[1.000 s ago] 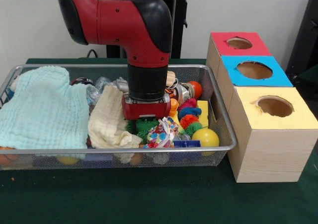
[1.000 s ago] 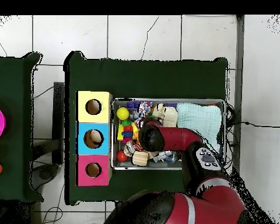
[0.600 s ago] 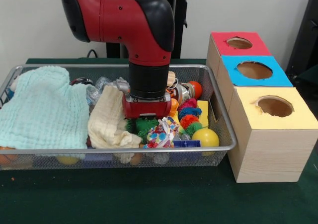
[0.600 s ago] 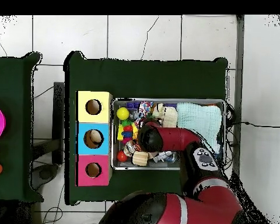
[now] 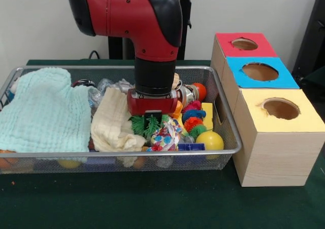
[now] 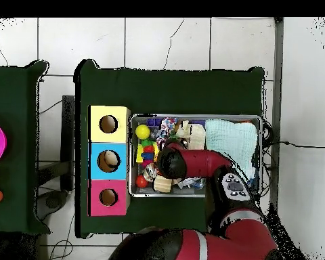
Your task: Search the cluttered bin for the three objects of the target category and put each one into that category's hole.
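Lift straight up first, slow enough that the green stringy toy comes free of the clutter without dragging the crinkly patterned wrapper just below it, or the cream cloth touching its left side. Clear the wire rim of the bin before swinging across to the boxes. Keep the squeeze firm: soft strands probably give under pressure and could slip out sideways. Cannot tell from the task line which hole is meant, red, blue or yellow, so settle that before travelling, then centre over the opening and release low.

Gripper hangs low inside the bin, right of its middle, apparently pinching the toy: a dark finger shows with green tufts sticking out on both sides. Hidden under the arm in the overhead view, so no second check there.

Looks like a small, bright green, fuzzy ball with long, floppy rubbery strands all round, light and squashy by appearance. Sits among other bright things: red and blue spiky toys just to its right, a yellow ball nearer the corner, a pale blue cloth well apart at the left end.
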{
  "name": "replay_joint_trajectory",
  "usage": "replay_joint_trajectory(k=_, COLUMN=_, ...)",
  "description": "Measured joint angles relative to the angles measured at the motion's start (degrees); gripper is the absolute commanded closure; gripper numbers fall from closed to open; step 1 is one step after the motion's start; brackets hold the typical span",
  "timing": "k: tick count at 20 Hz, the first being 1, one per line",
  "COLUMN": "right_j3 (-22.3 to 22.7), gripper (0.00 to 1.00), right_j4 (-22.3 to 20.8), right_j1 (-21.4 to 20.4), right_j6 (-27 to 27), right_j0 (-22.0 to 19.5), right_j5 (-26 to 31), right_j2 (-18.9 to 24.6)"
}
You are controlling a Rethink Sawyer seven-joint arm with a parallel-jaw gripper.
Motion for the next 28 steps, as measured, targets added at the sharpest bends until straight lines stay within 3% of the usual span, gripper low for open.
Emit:
replay_joint_trajectory(k=4, right_j3=3.08, gripper=1.0, right_j4=1.0, right_j1=-3.33, right_j6=0.0, right_j0=0.55, right_j5=1.34, right_j2=-0.36)
replay_joint_trajectory(k=8, right_j3=5.95, gripper=1.0, right_j4=2.53, right_j1=-7.77, right_j6=0.0, right_j0=0.22, right_j5=6.46, right_j2=-0.3)
replay_joint_trajectory(k=11, right_j3=8.0, gripper=1.0, right_j4=3.74, right_j1=-13.28, right_j6=0.0, right_j0=-1.29, right_j5=15.92, right_j2=0.17)
replay_joint_trajectory(k=16, right_j3=8.72, gripper=1.0, right_j4=3.9, right_j1=-17.09, right_j6=0.0, right_j0=-5.45, right_j5=23.92, right_j2=1.74)
replay_joint_trajectory(k=22, right_j3=8.15, gripper=1.0, right_j4=3.88, right_j1=-17.27, right_j6=0.0, right_j0=-11.13, right_j5=25.67, right_j2=3.99)
replay_joint_trajectory(k=28, right_j3=5.92, gripper=1.0, right_j4=3.01, right_j1=-14.8, right_j6=0.0, right_j0=-15.24, right_j5=25.67, right_j2=6.52)
